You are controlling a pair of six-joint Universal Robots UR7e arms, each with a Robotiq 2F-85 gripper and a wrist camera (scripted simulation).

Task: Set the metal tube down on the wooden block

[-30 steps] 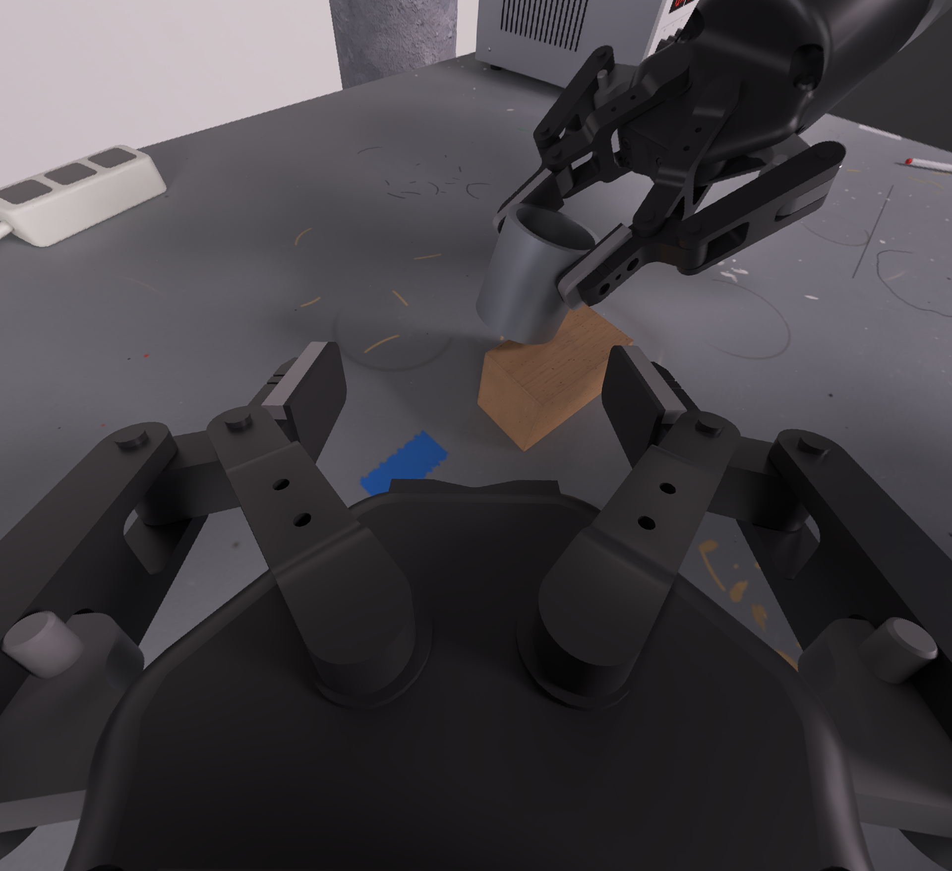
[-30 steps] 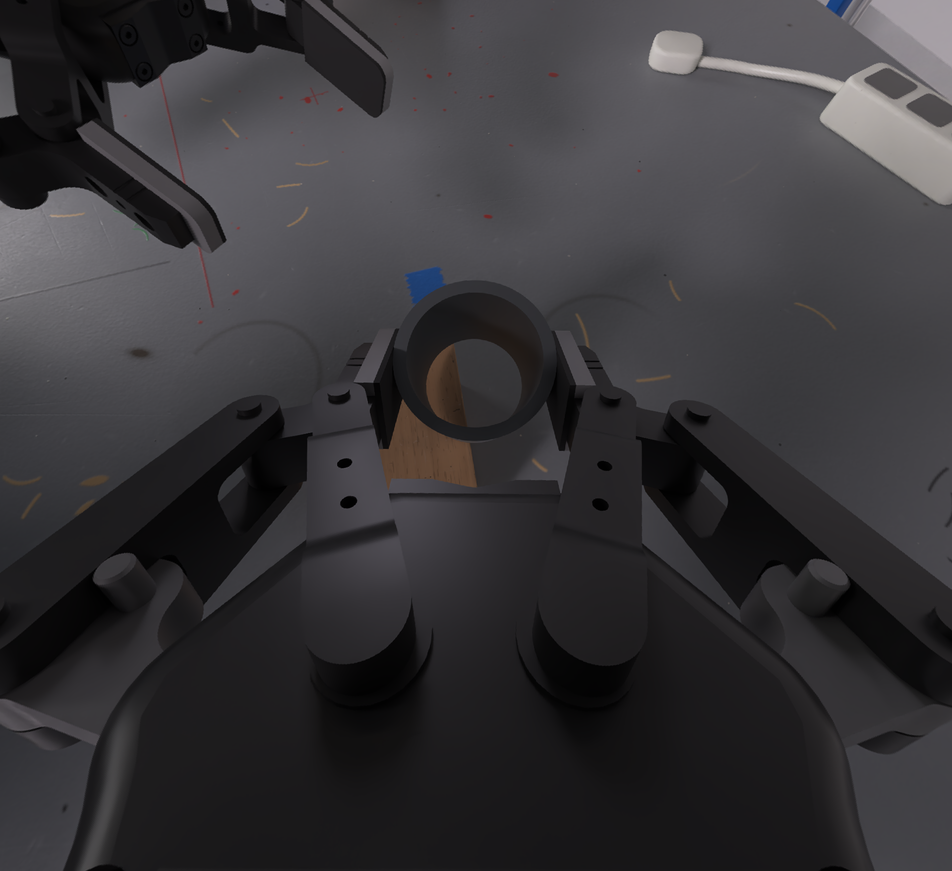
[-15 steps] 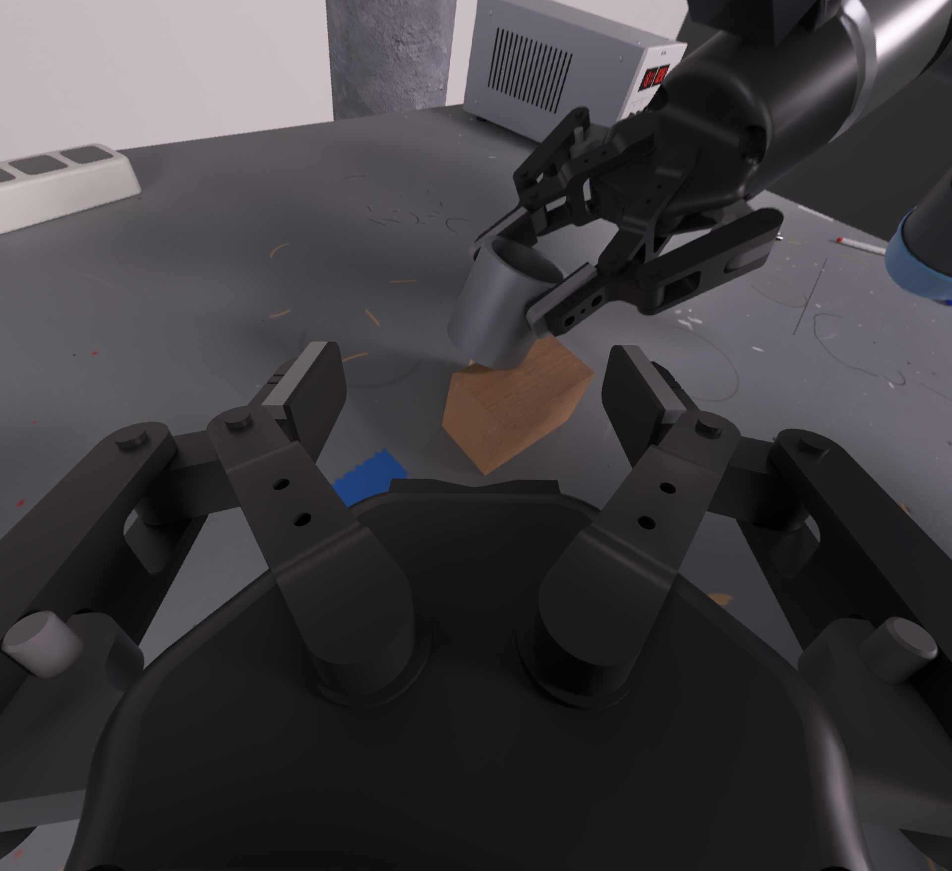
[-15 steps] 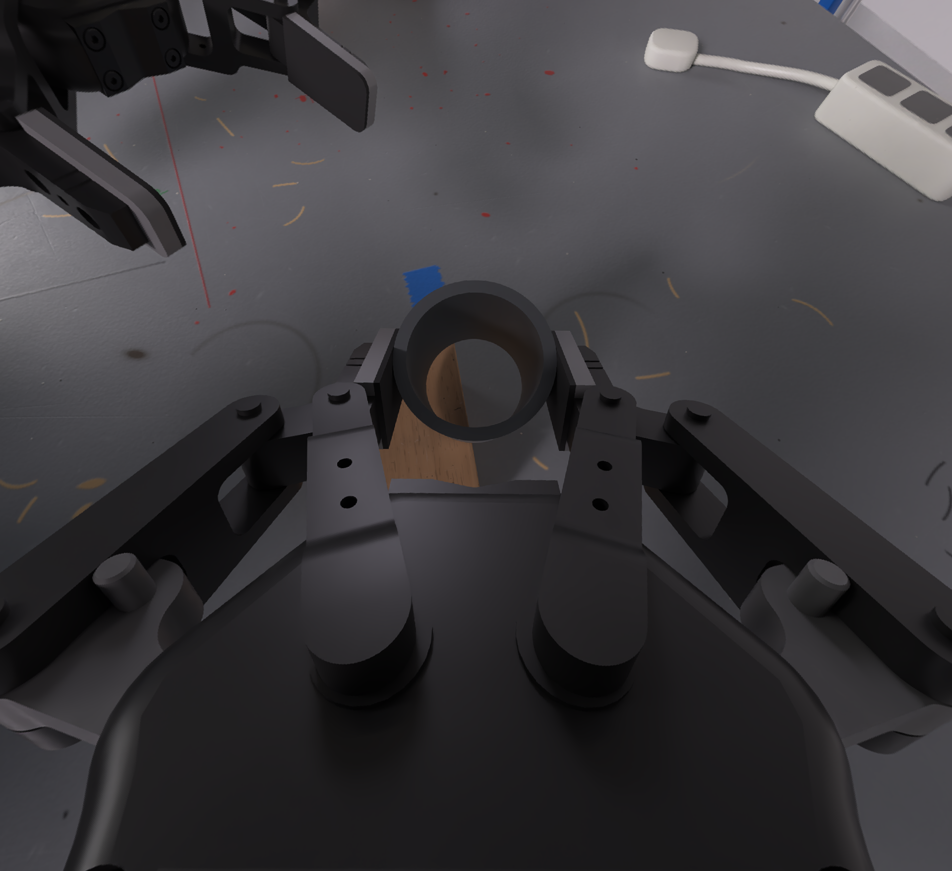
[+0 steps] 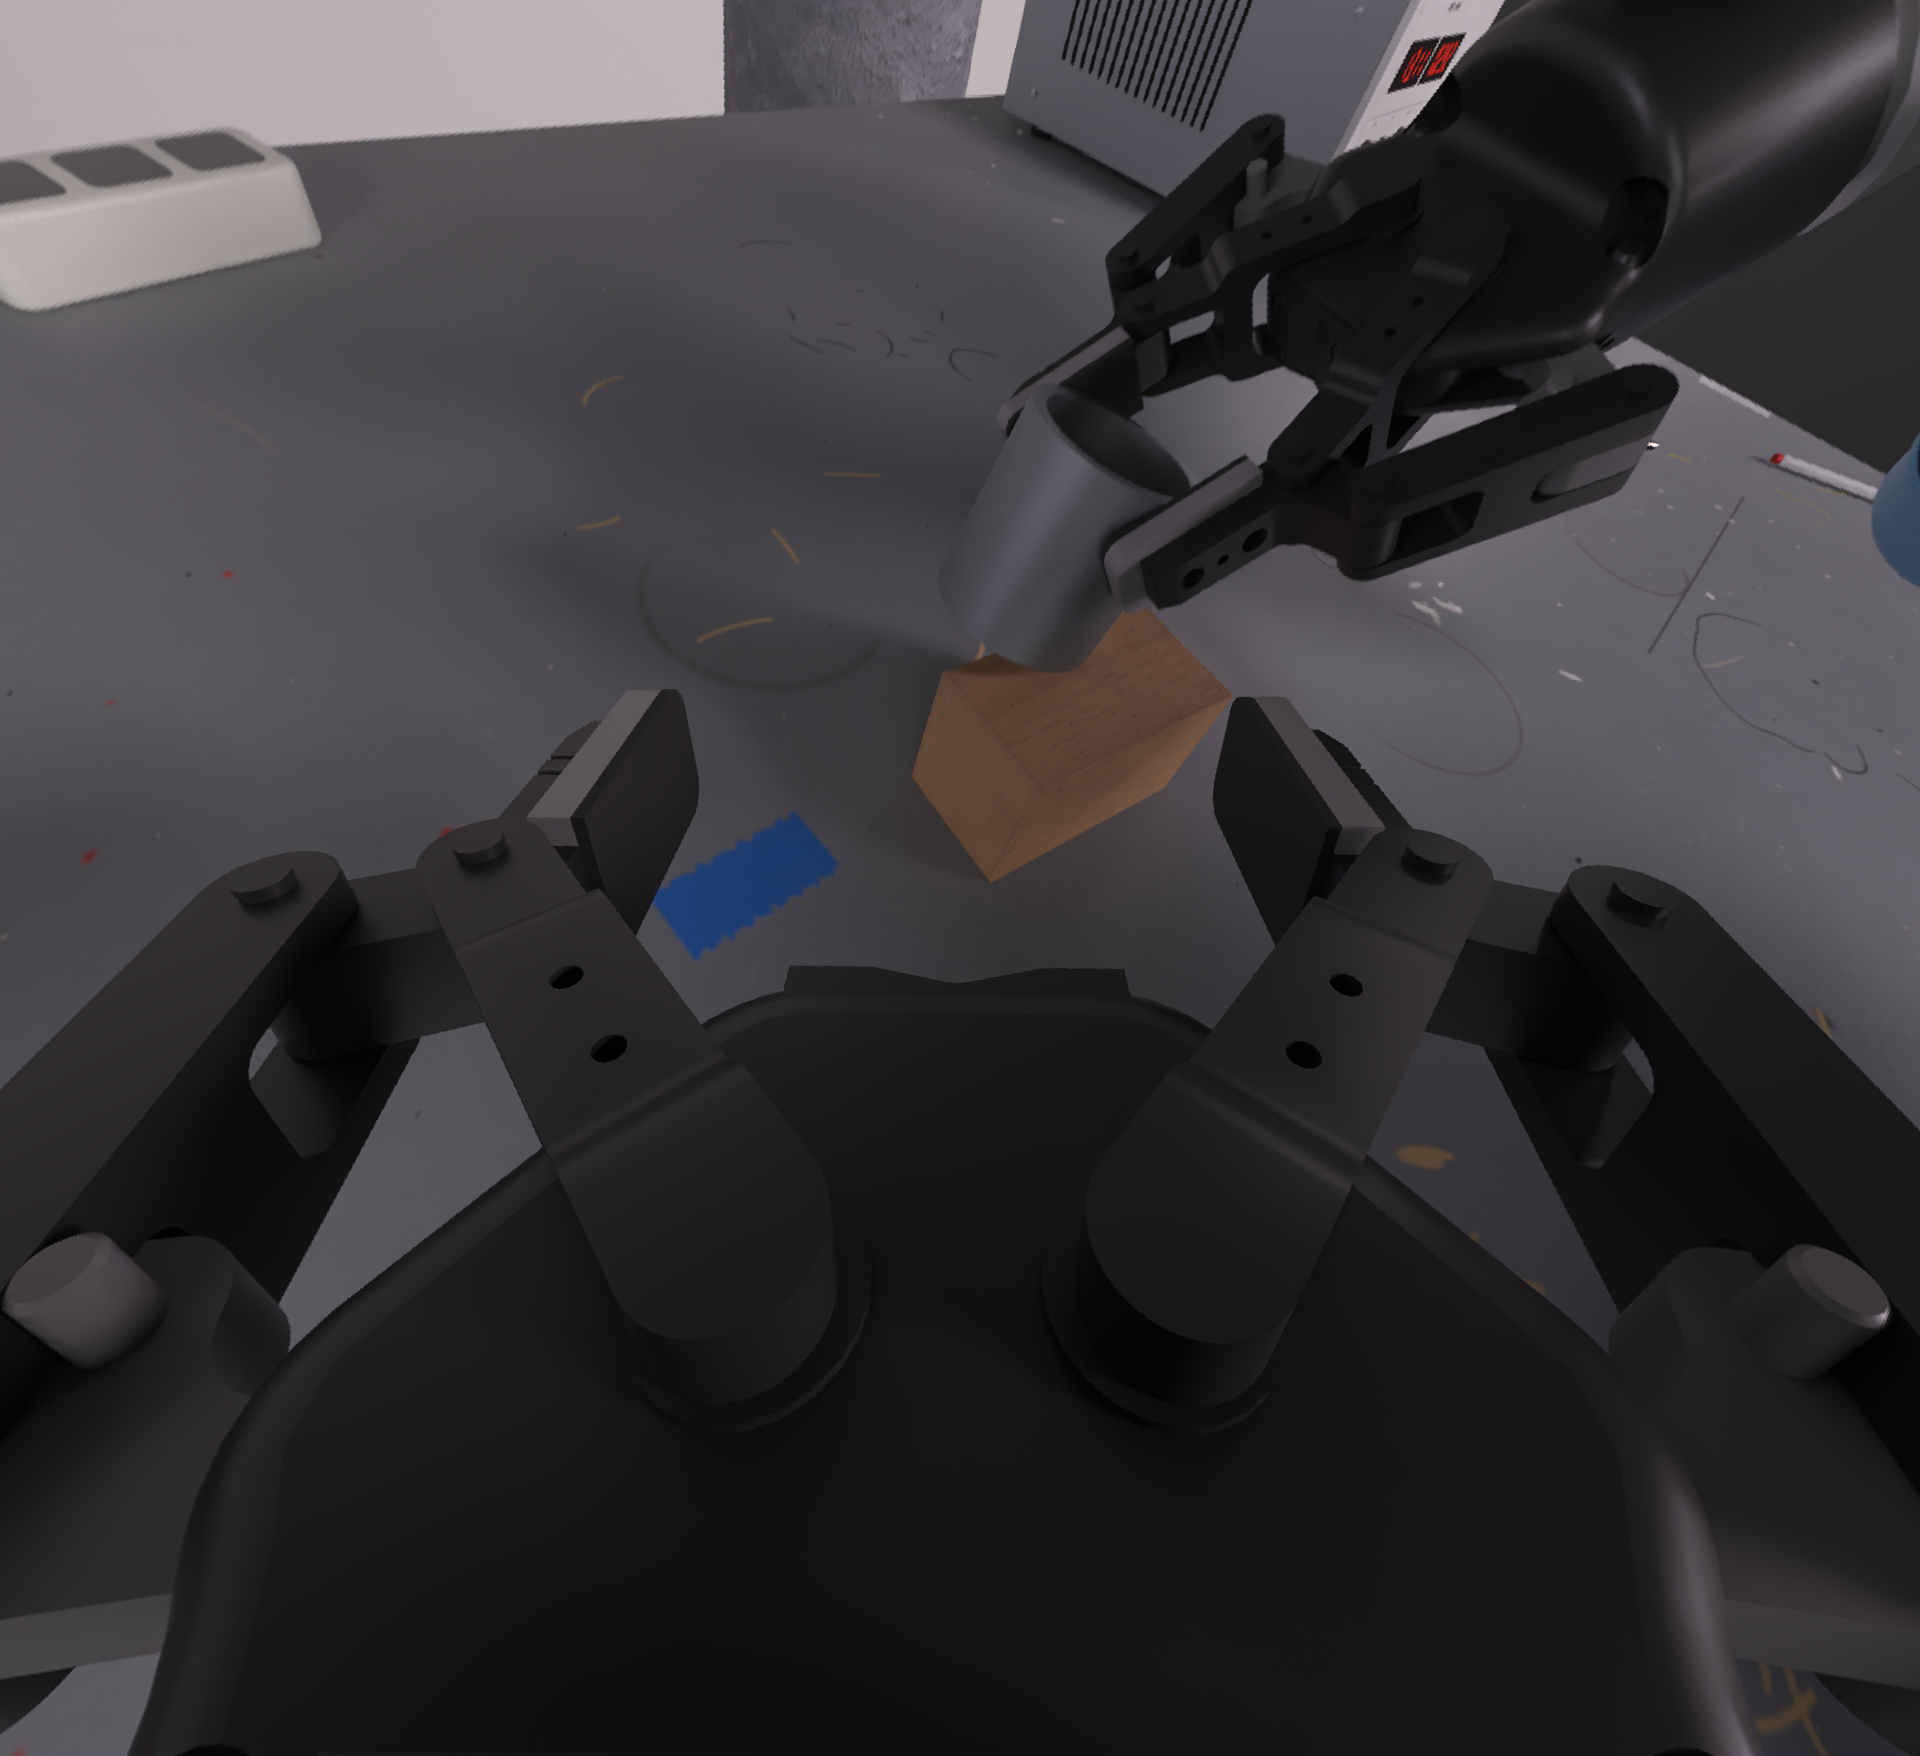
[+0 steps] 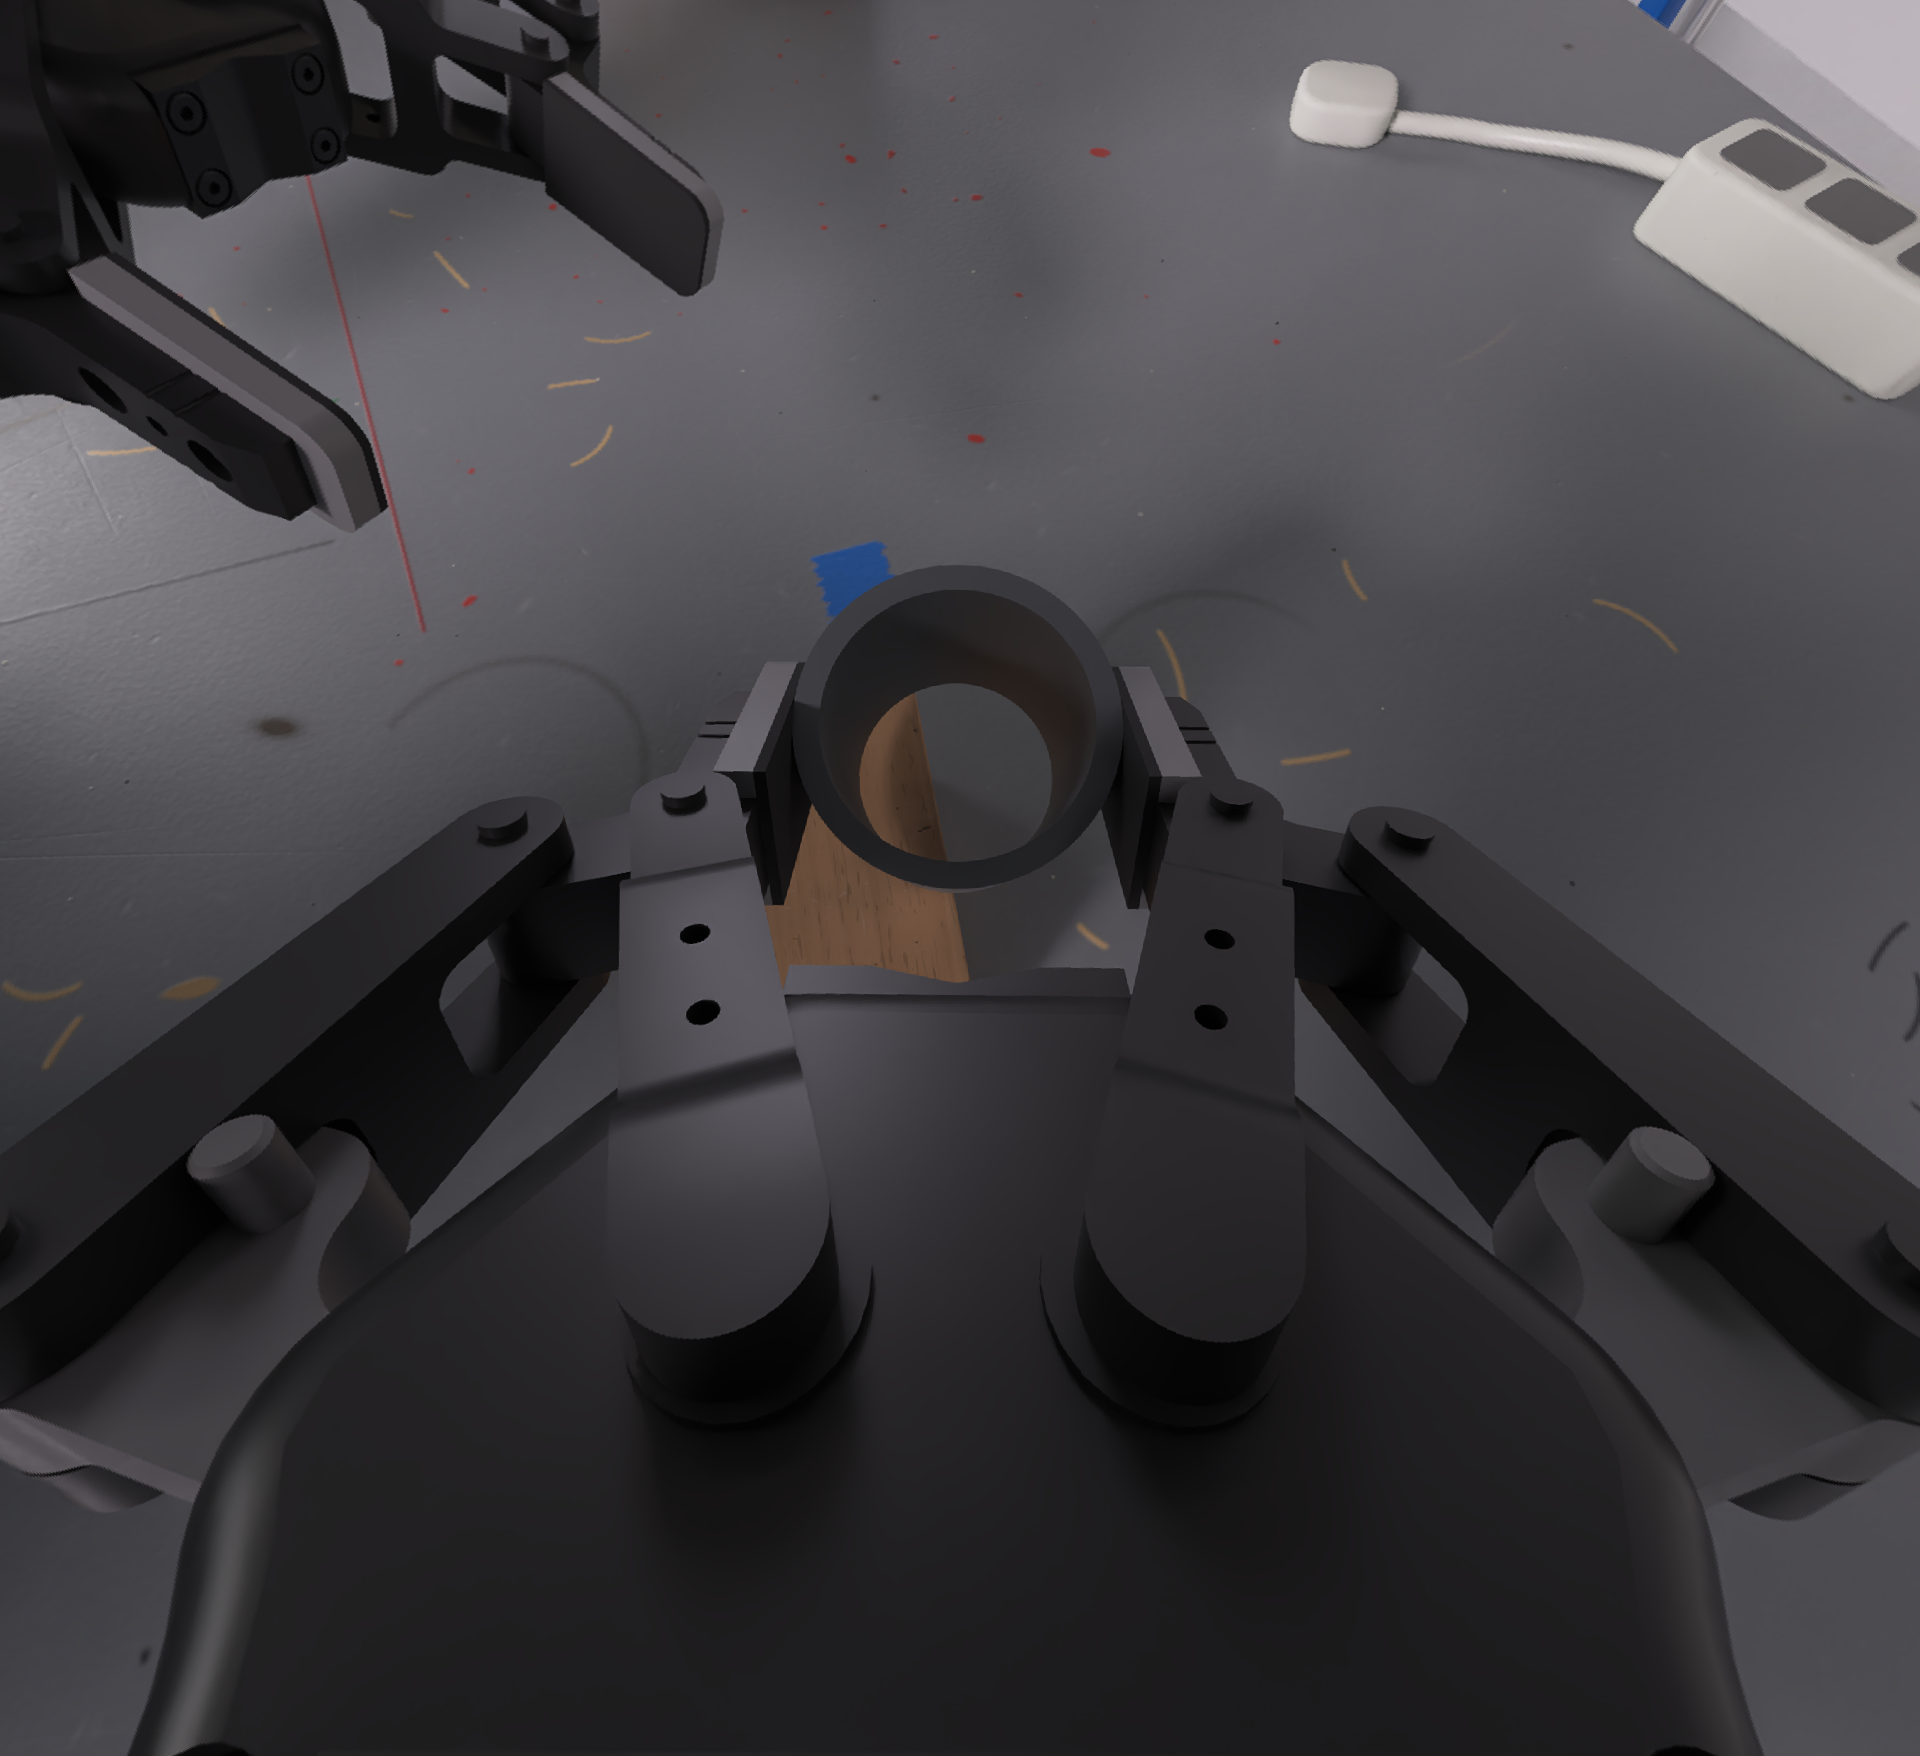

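Your right gripper has its fingers clamped on both sides of the short grey metal tube, tilted, lower rim touching the top far corner of the light-brown wooden block on the scuffed grey table. Thru the bore you see wood and table. Left gripper is spread wide w/ nothing in it, near the block, blue tape scrap just beside.

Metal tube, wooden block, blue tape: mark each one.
metal tube [image 5: 1039, 543], left wrist view, on its curved outer wall.
wooden block [image 5: 1081, 719], left wrist view, on its top face.
blue tape [image 5: 746, 883], left wrist view, at the strip's middle.
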